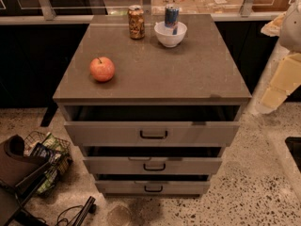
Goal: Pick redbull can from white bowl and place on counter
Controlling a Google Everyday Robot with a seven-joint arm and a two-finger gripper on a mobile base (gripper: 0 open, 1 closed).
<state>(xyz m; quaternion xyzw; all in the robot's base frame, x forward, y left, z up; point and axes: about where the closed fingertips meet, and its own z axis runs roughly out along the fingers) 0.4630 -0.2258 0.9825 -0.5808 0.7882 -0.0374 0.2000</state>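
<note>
The redbull can (171,16), slim, blue and silver, stands upright inside the white bowl (170,36) at the back of the counter (188,74), right of centre. My gripper is in view, open. Its cream-coloured fingers show at the right edge, beside the counter's right side and well away from the bowl.
A wider brown-gold can (136,22) stands just left of the bowl. A red apple (102,69) lies on the counter's left side. Three drawers (153,133) below are pulled partly open. A wire basket with packets (44,159) and cables lie on the floor at left.
</note>
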